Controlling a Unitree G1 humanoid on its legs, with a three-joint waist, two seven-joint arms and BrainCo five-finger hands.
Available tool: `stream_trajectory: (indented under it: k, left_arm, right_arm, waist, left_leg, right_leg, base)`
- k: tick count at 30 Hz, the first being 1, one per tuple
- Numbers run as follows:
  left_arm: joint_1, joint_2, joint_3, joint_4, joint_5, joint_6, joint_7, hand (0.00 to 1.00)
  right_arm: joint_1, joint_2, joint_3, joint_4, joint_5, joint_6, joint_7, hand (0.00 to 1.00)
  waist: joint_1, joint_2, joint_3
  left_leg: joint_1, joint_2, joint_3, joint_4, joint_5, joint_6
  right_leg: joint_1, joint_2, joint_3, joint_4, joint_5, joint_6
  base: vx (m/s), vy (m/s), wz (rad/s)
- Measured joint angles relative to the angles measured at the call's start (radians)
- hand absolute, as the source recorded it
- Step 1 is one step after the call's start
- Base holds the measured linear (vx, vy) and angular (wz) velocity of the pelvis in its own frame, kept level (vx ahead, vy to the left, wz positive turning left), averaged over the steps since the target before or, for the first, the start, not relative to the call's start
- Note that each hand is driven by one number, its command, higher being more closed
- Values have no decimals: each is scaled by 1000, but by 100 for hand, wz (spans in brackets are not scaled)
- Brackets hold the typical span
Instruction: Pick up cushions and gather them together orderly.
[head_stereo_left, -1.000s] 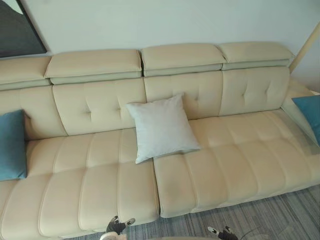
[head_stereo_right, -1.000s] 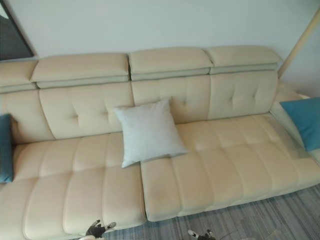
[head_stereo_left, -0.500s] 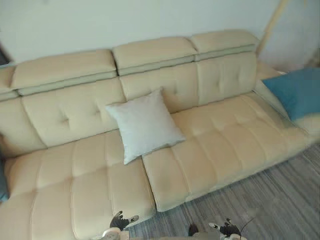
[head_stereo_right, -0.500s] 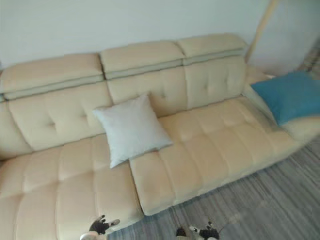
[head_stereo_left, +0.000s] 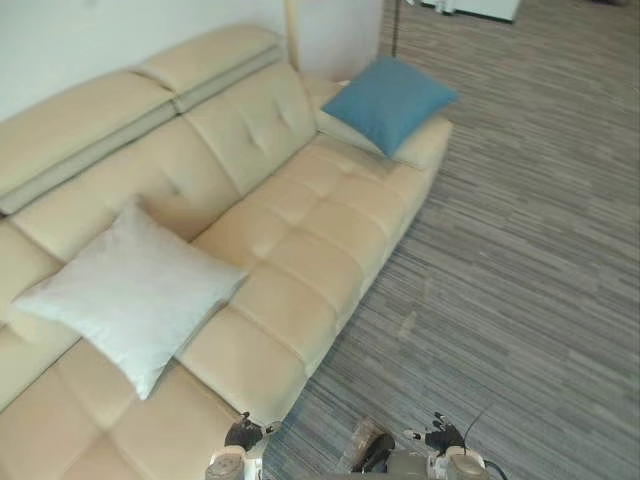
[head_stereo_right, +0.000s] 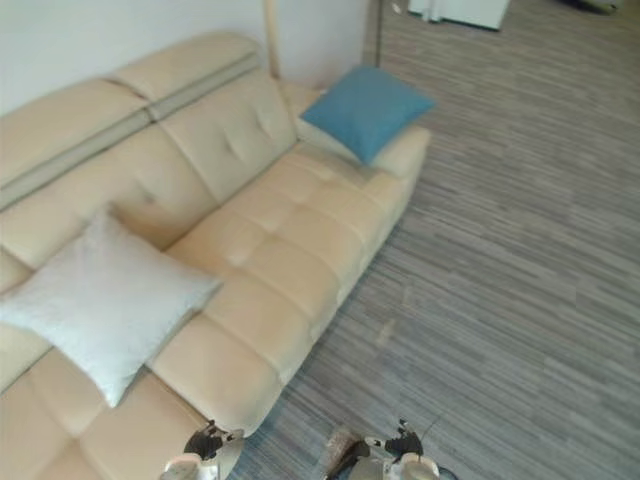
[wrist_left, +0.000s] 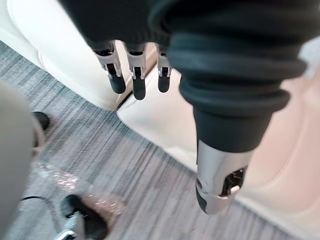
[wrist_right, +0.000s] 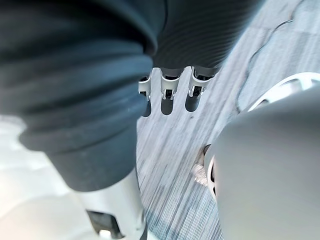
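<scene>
The left hand (wrist_left: 136, 75) hangs by the front edge of the sofa (head_stereo_left: 300, 265) and the right hand (wrist_right: 169, 90) above the grey floor (head_stereo_left: 520, 250), both with fingers straight and relaxed, holding nothing. The white cushion (head_stereo_left: 130, 290) leans at the seat's back edge. The blue cushion (head_stereo_left: 388, 100) lies well apart, on the sofa's far end corner.
</scene>
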Motion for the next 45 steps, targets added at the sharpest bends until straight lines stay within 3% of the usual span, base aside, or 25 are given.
stream_trajectory:
  k: [1, 2, 3, 4, 5, 7, 10, 11, 12, 13, 15, 18, 20, 23, 26, 29, 30, 31, 32, 35, 37, 39, 42, 43, 45]
  left_arm:
    - [-1, 2, 0, -1, -1, 0, -1, 0]
    - [4, -2, -1, -3, -1, -1, -1, 0]
    - [4, -2, -2, -4, 0, -3, -3, 0]
    - [3, -4, -2, -8, 0, -4, -7, 0]
    - [1, -4, -4, -19, 0, -4, -12, 0]
    - [1, 0, -23, -31, 0, -8, -14, 0]
    - [-2, 4, -49, -45, 1, -14, -14, 0]
    - [-9, 1, -48, -45, 1, -17, -13, 0]
    - [-19, -2, -47, -44, 2, -19, -13, 0]
    - [-19, -3, -47, -44, 2, -20, -13, 0]
    - [-21, -1, -43, -42, 2, -19, -12, 0]
    - [-24, 5, -39, -42, 2, -18, -8, 0]
    - [-24, 16, -50, -22, 1, -16, -7, 0]
    - [-20, 24, -78, -14, 0, -1, 4, 0]
    - [-29, 26, -80, -14, 0, 1, 7, 0]
    - [-27, 33, -80, -12, 1, 1, 9, 0]
    - [-18, 47, -80, -8, 1, 0, 7, 0]
    - [-29, 26, -75, 8, 1, 1, 10, 0]
    - [-25, 18, -71, 9, 1, -3, 7, 0]
    - [-16, -3, -27, -6, 1, -4, 6, 0]
    - [-12, -10, 2, -33, 0, -3, 3, 0]
    - [-14, -7, -1, -48, 0, -7, -2, 0]
    - [-17, -3, -19, -62, 0, -12, 0, 0]
    - [-17, -4, -22, -63, 0, -16, 0, 0]
    - [-18, -6, -26, -64, -1, -20, 2, 0]
  right_arm:
    - [1, -2, 3, 6, 1, 0, 0, 0]
    - [2, -10, 25, 21, 1, -2, 0, 0]
    - [1, -16, 26, 24, 2, -2, 0, 0]
    - [-1, -29, 27, 23, 6, -2, -1, 0]
    - [0, -31, 22, 25, 13, -2, -1, 0]
    - [23, -43, -11, 37, 44, -1, -3, 0]
    - [42, -40, -28, 31, 68, 0, -4, 0]
    - [43, -34, -34, 21, 83, 0, -4, 0]
    - [43, -22, -53, 19, 88, 0, -4, 0]
    - [43, -19, -56, 19, 88, 0, -4, 0]
    - [38, 1, -60, 14, 88, -2, -4, 0]
    - [56, 33, -62, -21, 88, -6, 1, 0]
    - [51, 33, -72, -20, 89, -9, 3, 0]
    - [47, 32, -82, -19, 89, -11, 15, 0]
    - [43, 31, -89, -20, 88, -12, 18, 0]
    - [44, 28, -94, -21, 89, -14, 18, 0]
    - [55, 32, -101, -18, 91, -15, 18, 0]
    - [44, 18, -112, -18, 98, -17, 19, 0]
    - [38, 9, -111, -18, 98, -18, 17, 0]
    - [56, 16, -141, -19, 100, -20, 17, 0]
    - [65, 15, -117, -22, 120, -19, 16, 0]
    - [61, 21, -111, -17, 122, -18, 16, 0]
    - [53, 24, -109, -15, 130, -15, 16, 0]
    - [48, 27, -108, -16, 131, -14, 16, 0]
    - [52, 35, -106, -18, 130, -15, 15, 0]
  waist:
    - [-1, 1, 2]
    - [1, 7, 6]
    - [11, 8, 7]
    - [19, 18, 13]
    - [20, 20, 15]
    - [21, 11, 20]
    - [22, 12, 20]
    - [28, 15, 21]
    - [43, 18, 22]
    - [44, 18, 22]
    - [48, 18, 18]
    - [73, -17, 25]
    - [66, -28, 24]
    - [38, -18, 27]
    - [30, -16, 29]
    - [21, -23, 32]
    - [16, -57, 29]
    - [16, -12, 46]
    - [18, -3, 42]
    - [17, 11, 40]
    - [21, 15, 45]
    - [32, 10, 46]
    - [39, 6, 48]
    - [42, 6, 48]
    - [47, 6, 48]
  left_leg:
    - [-32, 61, -14, 159, 8, -6]
    - [-86, 134, -71, 354, 53, 41]
    - [-119, 154, -118, 453, 51, 68]
    - [-171, 135, -194, 533, 11, 92]
    - [-220, 86, -278, 547, -18, 66]
    - [-324, -32, -403, 443, -53, 21]
    - [-398, -118, -441, 89, -28, 39]
    - [-413, -143, -481, -32, 4, 43]
    - [-430, -173, -581, -170, 97, 39]
    - [-428, -178, -599, -176, 116, 42]
    - [-409, -183, -604, -153, 170, 100]
    - [-330, -177, -474, -116, 94, 113]
    - [-220, -191, -427, -128, 60, 132]
    - [-107, -177, -439, -205, 55, 134]
    - [-78, -137, -476, -237, 55, 134]
    - [-69, -114, -513, -239, 51, 126]
    - [-40, -134, -541, -236, 21, 72]
    - [-8, -91, -563, -231, -9, 26]
    - [-14, -79, -573, -200, -9, 25]
    - [-162, -19, -662, 165, 10, -1]
    - [-290, 34, -687, 470, 110, -17]
    - [-376, 40, -637, 580, 27, -3]
    - [-441, -37, -532, 333, -27, 19]
    - [-448, -81, -528, 169, -4, 36]
    - [-444, -152, -550, -136, 153, 30]
  right_leg:
    - [19, 31, 43, -24, 2, -5]
    - [56, 77, 101, -71, 8, -22]
    - [74, 97, 134, -91, 10, -25]
    - [95, 117, 187, -106, 2, -38]
    - [108, 120, 216, -116, 2, -38]
    - [158, 118, 271, -153, 4, -31]
    - [173, 125, 331, -190, -1, -2]
    - [178, 132, 355, -209, 3, 4]
    - [201, 149, 398, -240, 6, 31]
    - [201, 152, 407, -244, 7, 41]
    - [203, 148, 469, -213, -30, 67]
    - [128, 65, 503, 92, -149, 184]
    - [23, -29, 425, 429, -135, 221]
    - [5, -92, 264, 510, -178, 149]
    - [-47, -79, 229, 318, -167, 140]
    - [-76, -33, 352, 21, -6, 151]
    - [-63, -40, 456, -74, 120, 154]
    - [-60, -12, 447, -9, 121, 129]
    - [-65, -7, 445, 31, 61, 116]
    - [0, 12, 395, 68, -45, 102]
    - [84, 36, 373, 59, -94, 82]
    - [164, 45, 362, 7, -100, 70]
    - [239, 37, 353, -79, -93, 85]
    - [255, 29, 348, -95, -98, 94]
    - [303, 28, 352, -129, -116, 133]
  base:
    - [186, -248, -125]
    - [221, -246, -133]
    - [190, -148, -148]
    - [213, -74, -126]
    - [221, -29, -129]
    - [225, -15, -90]
    - [183, 31, -73]
    - [337, 114, -96]
    - [311, 114, -85]
    - [310, 129, -85]
    - [300, 152, -81]
    - [396, 142, -106]
    - [376, 120, -72]
    - [376, 14, 2]
    - [364, -120, 22]
    - [317, -241, 33]
    - [387, -351, 41]
    - [319, -294, 34]
    - [407, -408, 23]
    - [337, -333, 33]
    - [336, -207, 31]
    - [307, -118, 15]
    - [306, -9, -1]
    - [332, 95, -10]
    - [389, 141, -18]
